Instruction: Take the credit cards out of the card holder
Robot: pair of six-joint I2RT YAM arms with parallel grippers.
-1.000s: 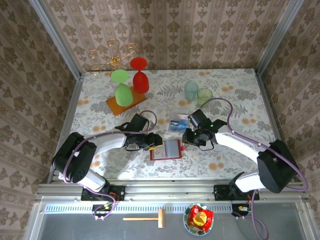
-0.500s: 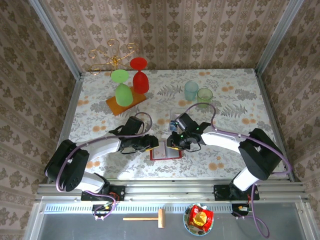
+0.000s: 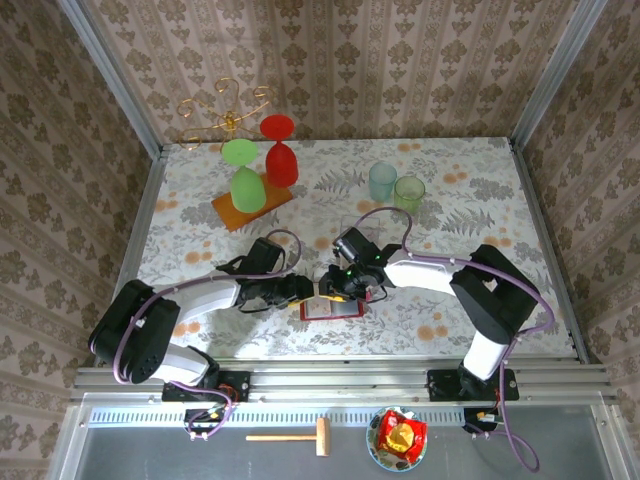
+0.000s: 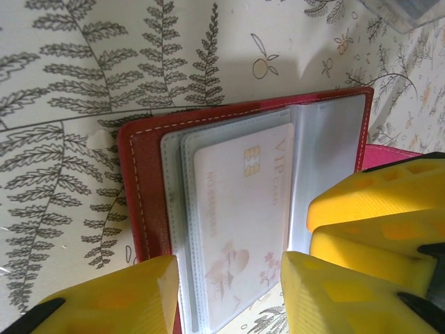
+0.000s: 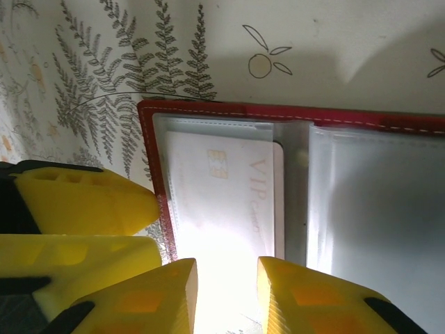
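The whole bench is viewed from above and behind the arm bases by the top external camera, which is tilted forward and down. Both wrist views are aimed steeply down from very close, with the left fingers and right fingers framed at the lower edge. The open card holder is shared by all three views.

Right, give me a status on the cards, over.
Left gripper open, astride the card holder. Right gripper open, narrow, over the pale card. Card in its pocket, holder lying open. Grippers crowded together, nothing else in the way.
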